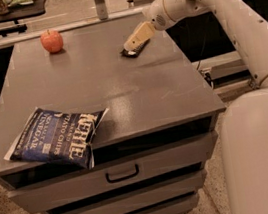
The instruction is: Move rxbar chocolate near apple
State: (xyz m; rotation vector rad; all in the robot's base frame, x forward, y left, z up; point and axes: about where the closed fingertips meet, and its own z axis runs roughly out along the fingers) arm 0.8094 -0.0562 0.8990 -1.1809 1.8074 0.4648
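The red-orange apple [51,41] sits at the far left of the grey cabinet top [106,93]. The black rxbar chocolate [135,52] lies flat at the far right of the top; only its near edge shows. My gripper [136,38] reaches in from the right on the white arm. It hangs directly over the bar and covers most of it. The apple lies well to the left of the gripper.
A large blue Kettle chip bag [58,138] lies at the front left corner and overhangs the edge. Drawers [119,172] run below the top. A rail [60,27] runs along the back. My white base [263,154] fills the right side.
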